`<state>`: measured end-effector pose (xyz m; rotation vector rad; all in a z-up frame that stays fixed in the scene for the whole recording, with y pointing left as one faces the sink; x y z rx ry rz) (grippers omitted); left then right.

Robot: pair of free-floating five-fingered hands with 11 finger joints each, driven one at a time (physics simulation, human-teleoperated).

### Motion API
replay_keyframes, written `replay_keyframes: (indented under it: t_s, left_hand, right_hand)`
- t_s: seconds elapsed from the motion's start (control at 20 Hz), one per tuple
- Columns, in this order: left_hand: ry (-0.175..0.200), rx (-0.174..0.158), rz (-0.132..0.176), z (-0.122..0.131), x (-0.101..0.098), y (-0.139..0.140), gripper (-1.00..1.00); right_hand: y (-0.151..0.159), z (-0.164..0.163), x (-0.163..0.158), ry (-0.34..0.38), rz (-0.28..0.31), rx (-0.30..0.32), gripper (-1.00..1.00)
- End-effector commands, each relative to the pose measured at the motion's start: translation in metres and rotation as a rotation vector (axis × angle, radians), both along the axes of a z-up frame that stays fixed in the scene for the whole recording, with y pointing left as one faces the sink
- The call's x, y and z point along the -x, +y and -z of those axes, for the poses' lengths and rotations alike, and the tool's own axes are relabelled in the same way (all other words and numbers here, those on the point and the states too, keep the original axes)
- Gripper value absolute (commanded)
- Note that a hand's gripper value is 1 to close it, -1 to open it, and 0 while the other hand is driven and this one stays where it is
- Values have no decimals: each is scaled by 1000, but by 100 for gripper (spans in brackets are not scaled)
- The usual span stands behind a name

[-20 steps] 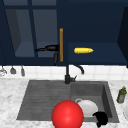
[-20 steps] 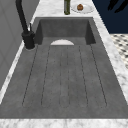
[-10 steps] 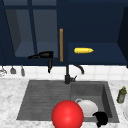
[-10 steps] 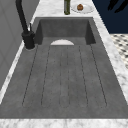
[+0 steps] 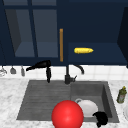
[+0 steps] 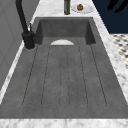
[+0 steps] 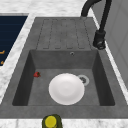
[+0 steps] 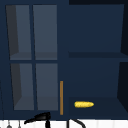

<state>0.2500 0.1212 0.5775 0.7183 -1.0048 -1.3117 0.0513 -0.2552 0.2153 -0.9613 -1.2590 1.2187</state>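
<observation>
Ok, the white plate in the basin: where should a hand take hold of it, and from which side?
Probably the near rim. The white plate lies flat on the basin floor, so pinch its edge from above. The right hand is closest, hanging over the front right corner; the faucet stands behind.

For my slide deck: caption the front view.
Left hand hovers beside black faucet; right hand near white plate.

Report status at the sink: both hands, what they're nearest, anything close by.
Left hand open, hovering beside the black faucet under the dark blue wall cabinet. Right hand low by the round white plate in the grey sink basin; red ball adjacent.
</observation>
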Motion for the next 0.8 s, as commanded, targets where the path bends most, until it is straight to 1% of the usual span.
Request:
replay_keyframes:
  t_s: [0.0,0.05,0.1,0.2,0.3,0.35,0.4,0.5,0.75]
  left_hand:
    - [-52,105,96,10,8,0,-100]
    - [-61,99,111,12,9,0,-100]
    - [-62,107,119,15,12,0,-100]
    - [-61,114,151,19,15,0,-100]
    - [-51,110,192,23,15,0,-100]
    - [-44,108,206,26,15,0,-100]
    - [-36,100,219,27,14,0,-100]
    - [-37,94,241,31,15,0,-100]
    - [-53,106,291,40,14,0,-100]
  right_hand:
    - [0,0,0,0,0,0,0]
    - [0,0,0,0,0,0,0]
    - [0,0,0,0,0,0,0]
    - [0,0,0,0,0,0,0]
    - [0,0,0,0,0,0,0]
    - [0,0,0,0,0,0,0]
    - [0,0,0,0,0,0,0]
    - [0,0,0,0,0,0,0]
    - [0,0,0,0,0,0,0]
